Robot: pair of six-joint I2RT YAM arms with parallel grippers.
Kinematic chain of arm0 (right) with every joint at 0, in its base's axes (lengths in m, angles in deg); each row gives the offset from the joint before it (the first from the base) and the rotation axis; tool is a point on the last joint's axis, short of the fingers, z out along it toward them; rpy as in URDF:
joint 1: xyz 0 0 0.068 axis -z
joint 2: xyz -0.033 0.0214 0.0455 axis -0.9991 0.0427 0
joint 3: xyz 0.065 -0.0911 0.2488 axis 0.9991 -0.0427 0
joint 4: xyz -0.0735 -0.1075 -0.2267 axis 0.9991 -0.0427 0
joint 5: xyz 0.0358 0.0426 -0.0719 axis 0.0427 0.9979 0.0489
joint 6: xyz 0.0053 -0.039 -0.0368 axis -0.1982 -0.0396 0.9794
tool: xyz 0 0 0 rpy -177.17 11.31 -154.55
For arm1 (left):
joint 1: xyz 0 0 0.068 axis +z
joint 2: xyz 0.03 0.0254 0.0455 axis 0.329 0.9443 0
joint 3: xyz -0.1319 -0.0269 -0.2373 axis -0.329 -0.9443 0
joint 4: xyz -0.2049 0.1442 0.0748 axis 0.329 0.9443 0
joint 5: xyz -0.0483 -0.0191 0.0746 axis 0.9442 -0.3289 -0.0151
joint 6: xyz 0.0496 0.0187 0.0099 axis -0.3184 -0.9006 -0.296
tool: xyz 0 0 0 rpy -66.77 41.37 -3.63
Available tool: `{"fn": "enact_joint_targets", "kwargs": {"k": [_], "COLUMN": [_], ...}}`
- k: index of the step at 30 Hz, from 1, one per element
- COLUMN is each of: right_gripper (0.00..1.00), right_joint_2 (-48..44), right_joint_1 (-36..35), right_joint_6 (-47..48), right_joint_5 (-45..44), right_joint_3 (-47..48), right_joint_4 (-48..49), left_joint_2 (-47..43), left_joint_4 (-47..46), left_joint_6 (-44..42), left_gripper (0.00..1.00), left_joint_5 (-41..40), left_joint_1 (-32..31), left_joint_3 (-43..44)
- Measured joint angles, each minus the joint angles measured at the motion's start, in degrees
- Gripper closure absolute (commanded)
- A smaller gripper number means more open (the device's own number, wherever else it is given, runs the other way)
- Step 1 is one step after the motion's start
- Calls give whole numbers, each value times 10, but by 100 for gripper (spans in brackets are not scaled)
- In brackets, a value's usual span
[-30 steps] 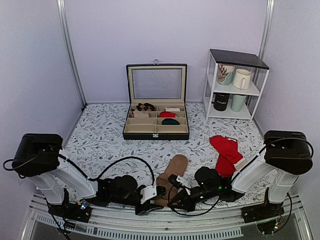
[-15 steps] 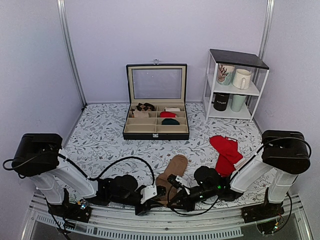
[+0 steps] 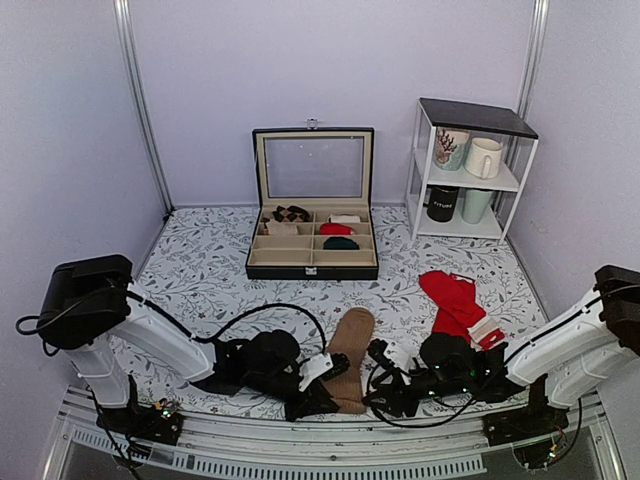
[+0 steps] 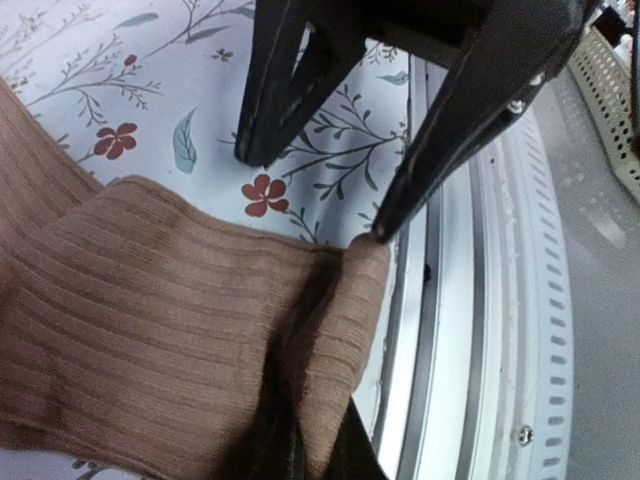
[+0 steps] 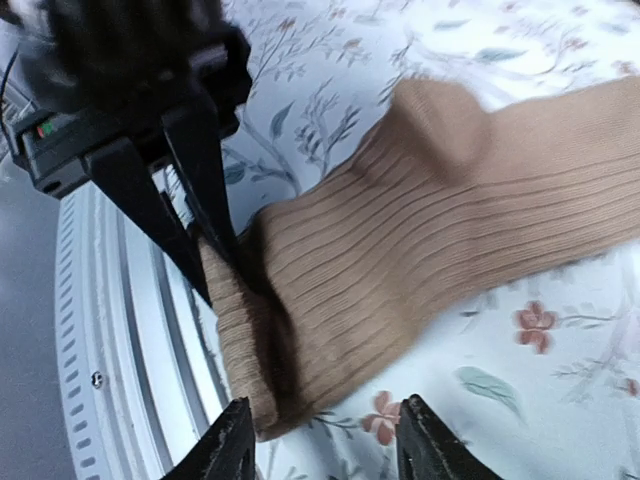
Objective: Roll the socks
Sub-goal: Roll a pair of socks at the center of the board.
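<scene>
The tan-brown ribbed socks (image 3: 352,345) lie flat and long near the table's front edge, toe end away from me. My left gripper (image 3: 318,395) is shut on a fold of their near end, which is curled up; the left wrist view shows the socks (image 4: 170,300) running down between its dark fingers (image 4: 290,450). My right gripper (image 3: 383,392) is open just right of that end. In the right wrist view the socks (image 5: 430,220) lie ahead of its open tips (image 5: 330,445), with the curled end just past the left tip and nothing held.
An open black case (image 3: 313,262) with small sock rolls stands at the back centre. Red socks (image 3: 455,305) lie right of the tan ones. A white shelf (image 3: 470,170) with mugs is back right. The metal front rail (image 3: 300,440) runs close under both grippers.
My left gripper has moved right onto the socks' near end and taken hold of it. My right gripper has moved right, off the socks, and its arm has swung lower and rightward.
</scene>
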Motion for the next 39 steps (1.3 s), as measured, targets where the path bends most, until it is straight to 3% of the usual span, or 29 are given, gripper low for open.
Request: {"fn": "enact_joint_targets", "kwargs": {"k": [8,24,30,37,38,39], "right_gripper": [48,50,61,87,91,93], "right_joint_2": [-48,73,86,116,118,120], "right_joint_1": [-61,-84,-91,-92,-92,-92], "right_joint_6": [95,154,142,111,104,99], "right_joint_5": [-115,-108,-94,-90,-91,-93], "right_joint_3": [-21,23,23,24,24,24], "right_joint_4": [18,97,110,120,124,127], "left_joint_2": [18,29,33,36,36,36], "left_joint_4": [11,-16,-29,-40,-41,-42], "left_joint_6": [63,92,92,92,92,92], "left_gripper": [100,100,100,100,98,88], "left_joint_5": [73,108,113,120,120,120], "left_joint_1": [35,51,53,56,56,56], "left_joint_3": [10,2,-2,-5,-5,-6]}}
